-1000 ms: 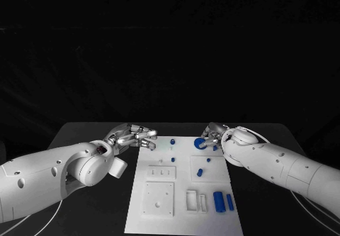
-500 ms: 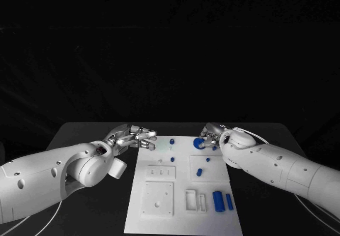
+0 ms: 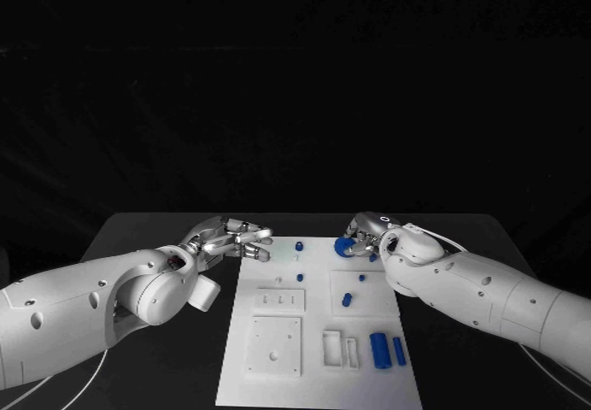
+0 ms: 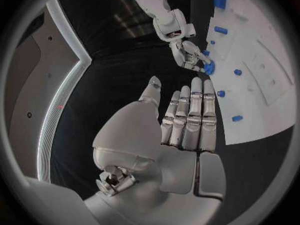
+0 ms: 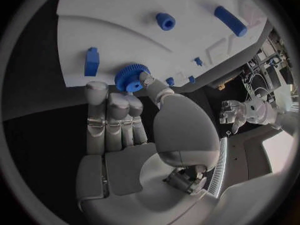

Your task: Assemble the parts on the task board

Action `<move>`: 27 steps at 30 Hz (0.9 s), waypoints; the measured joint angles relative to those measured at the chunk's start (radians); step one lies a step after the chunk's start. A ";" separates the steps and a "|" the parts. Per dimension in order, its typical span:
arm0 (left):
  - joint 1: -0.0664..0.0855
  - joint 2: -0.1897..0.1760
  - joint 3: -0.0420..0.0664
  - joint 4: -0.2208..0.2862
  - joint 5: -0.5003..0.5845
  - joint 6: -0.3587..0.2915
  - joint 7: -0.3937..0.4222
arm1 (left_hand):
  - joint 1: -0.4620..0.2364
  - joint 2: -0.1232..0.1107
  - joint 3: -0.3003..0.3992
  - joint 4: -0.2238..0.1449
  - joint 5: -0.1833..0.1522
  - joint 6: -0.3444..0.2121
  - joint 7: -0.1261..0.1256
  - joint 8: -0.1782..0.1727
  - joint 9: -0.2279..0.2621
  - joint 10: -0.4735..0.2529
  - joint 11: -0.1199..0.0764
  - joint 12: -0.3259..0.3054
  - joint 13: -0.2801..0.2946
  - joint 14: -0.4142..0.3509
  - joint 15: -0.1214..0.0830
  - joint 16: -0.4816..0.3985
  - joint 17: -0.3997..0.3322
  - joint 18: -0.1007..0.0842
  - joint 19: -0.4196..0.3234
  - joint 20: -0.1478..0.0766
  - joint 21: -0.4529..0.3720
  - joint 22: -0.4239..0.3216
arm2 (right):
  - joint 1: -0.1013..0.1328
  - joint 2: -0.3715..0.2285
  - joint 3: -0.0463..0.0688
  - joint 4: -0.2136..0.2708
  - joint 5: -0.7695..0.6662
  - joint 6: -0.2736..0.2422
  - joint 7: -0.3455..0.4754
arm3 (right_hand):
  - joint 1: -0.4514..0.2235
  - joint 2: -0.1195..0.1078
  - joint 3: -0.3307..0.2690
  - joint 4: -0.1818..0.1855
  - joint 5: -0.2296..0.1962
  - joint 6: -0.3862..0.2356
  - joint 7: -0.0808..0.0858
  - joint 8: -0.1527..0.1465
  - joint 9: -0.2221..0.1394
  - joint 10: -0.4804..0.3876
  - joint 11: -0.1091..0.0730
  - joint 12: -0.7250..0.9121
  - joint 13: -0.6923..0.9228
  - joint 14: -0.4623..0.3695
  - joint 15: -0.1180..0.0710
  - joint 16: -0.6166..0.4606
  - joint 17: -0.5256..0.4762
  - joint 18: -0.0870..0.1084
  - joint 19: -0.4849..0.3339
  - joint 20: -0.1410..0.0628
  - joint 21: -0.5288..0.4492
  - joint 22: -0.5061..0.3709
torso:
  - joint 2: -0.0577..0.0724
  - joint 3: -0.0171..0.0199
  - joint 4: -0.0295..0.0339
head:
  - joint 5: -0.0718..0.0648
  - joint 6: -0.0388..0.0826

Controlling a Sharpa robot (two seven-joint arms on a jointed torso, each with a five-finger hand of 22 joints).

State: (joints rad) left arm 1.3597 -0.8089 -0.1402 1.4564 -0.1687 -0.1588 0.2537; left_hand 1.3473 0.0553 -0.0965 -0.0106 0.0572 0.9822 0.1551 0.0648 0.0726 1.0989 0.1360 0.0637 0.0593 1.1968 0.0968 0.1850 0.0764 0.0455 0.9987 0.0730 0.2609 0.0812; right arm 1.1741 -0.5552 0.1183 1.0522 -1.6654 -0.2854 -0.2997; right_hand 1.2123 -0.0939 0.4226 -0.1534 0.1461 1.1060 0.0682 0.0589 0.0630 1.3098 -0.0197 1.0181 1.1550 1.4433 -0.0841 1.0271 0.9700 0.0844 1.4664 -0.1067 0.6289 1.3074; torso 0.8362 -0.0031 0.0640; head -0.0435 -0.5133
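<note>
The white task board (image 3: 318,359) lies in the middle of the black table. At the board's far edge, right of centre, my right hand (image 3: 367,234) pinches a blue gear (image 3: 345,246) between thumb and fingertips (image 5: 147,81); the gear (image 5: 130,78) is just over the board's edge. The left wrist view shows the same gear (image 4: 209,66) in the right hand (image 4: 186,54). My left hand (image 3: 234,238) hovers at the board's far left corner, its fingers (image 4: 190,116) straight and holding nothing. Small blue pegs (image 3: 300,246) (image 3: 362,277) and a short cylinder (image 3: 348,299) are on the board.
Two blue bars (image 3: 381,350) (image 3: 399,350) lie at the board's near right, beside white rectangular slots (image 3: 334,348). A square white plate (image 3: 276,345) and a smaller slotted block (image 3: 281,299) sit on the board's left half. Bare black table (image 3: 148,235) flanks the board on both sides.
My right hand has turned slightly but stayed in nearly the same place at the blue gear. The left hand has stayed in place.
</note>
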 measured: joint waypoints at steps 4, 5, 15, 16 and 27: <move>0.000 -0.001 0.000 0.001 0.000 0.000 0.000 | 0.000 0.000 0.000 0.000 0.000 0.000 0.000 0.000 0.000 0.000 0.000 0.000 0.000 0.000 0.000 0.000 0.000 0.000 0.000 0.000 0.000 0.000 | -0.001 -0.010 0.000 0.039 -0.008 -0.013 -0.002 | 0.000 0.000 0.002 0.002 0.000 0.000 0.000 0.000 0.000 0.000 0.000 0.000 0.000 0.000 0.000 0.000 0.000 0.000 0.000 0.000 0.000 0.000 | 0.000 0.0001 0.0000 | 0.001 0.000; 0.000 -0.001 0.000 0.001 0.000 0.000 0.000 | 0.000 0.000 0.000 0.000 0.000 0.000 0.000 0.000 0.000 0.000 0.000 0.000 0.000 0.000 0.000 0.000 0.000 0.000 0.000 0.000 0.000 0.000 | -0.001 -0.012 0.000 0.051 -0.010 -0.016 -0.003 | 0.000 0.000 0.004 0.004 0.000 0.000 0.000 0.000 0.000 0.000 0.000 0.000 0.000 0.000 0.000 0.000 0.000 0.000 0.000 0.000 0.000 0.000 | 0.000 0.0000 -0.0001 | 0.002 0.000; 0.000 -0.003 0.000 0.002 0.000 0.000 0.000 | 0.000 0.000 0.000 0.000 0.000 0.000 0.000 0.000 0.000 0.000 0.000 0.000 0.000 0.000 0.000 0.000 0.000 0.000 0.000 0.000 0.000 0.000 | -0.001 0.014 -0.003 0.125 -0.035 -0.042 -0.006 | -0.003 -0.003 0.004 0.004 0.005 0.000 0.000 0.000 0.000 0.000 0.000 0.000 0.000 0.000 0.000 0.000 0.000 0.000 0.000 0.000 0.000 0.001 | 0.000 -0.0010 -0.0002 | 0.000 0.004; 0.000 -0.002 0.000 0.002 0.000 0.000 0.000 | 0.000 0.000 0.000 0.000 0.000 0.000 0.000 0.000 0.000 0.000 0.000 0.000 0.000 0.000 0.000 0.000 0.000 0.000 0.000 0.000 0.000 0.000 | -0.001 0.020 -0.004 0.128 -0.038 -0.043 -0.006 | -0.003 -0.003 0.004 0.004 0.005 0.000 0.000 0.000 0.000 0.000 0.000 0.000 0.000 0.000 0.000 0.000 0.000 0.000 0.000 0.000 0.000 0.001 | 0.000 -0.0011 0.0002 | -0.001 0.005; 0.000 0.002 0.000 0.002 0.000 -0.001 0.000 | -0.004 0.004 -0.003 -0.003 0.000 0.000 0.000 0.000 0.000 0.000 0.000 0.000 0.001 0.000 0.000 0.000 0.000 0.000 -0.004 0.004 0.000 0.000 | -0.007 0.103 -0.023 0.121 -0.065 -0.055 -0.005 | -0.009 -0.009 0.007 0.007 0.005 0.000 0.000 -0.001 0.001 0.000 0.000 0.000 0.000 0.000 0.000 0.000 0.000 0.000 0.000 0.000 0.000 0.001 | 0.001 -0.0020 0.0031 | -0.003 0.009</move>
State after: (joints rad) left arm 1.3595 -0.8065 -0.1399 1.4584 -0.1687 -0.1593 0.2538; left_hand 1.3433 0.0593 -0.0992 -0.0133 0.0572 0.9822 0.1551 0.0648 0.0726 1.0989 0.1360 0.0637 0.0601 1.1968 0.0968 0.1850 0.0764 0.0455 0.9951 0.0766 0.2609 0.0813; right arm 1.1669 -0.4525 0.0956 1.1736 -1.7300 -0.3404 -0.3044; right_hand 1.2031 -0.1033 0.4295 -0.1463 0.1511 1.1061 0.0681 0.0584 0.0636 1.3099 -0.0196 1.0181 1.1551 1.4433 -0.0841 1.0271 0.9700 0.0842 1.4665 -0.1067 0.6289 1.3080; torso 0.8371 -0.0051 0.0671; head -0.0464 -0.5040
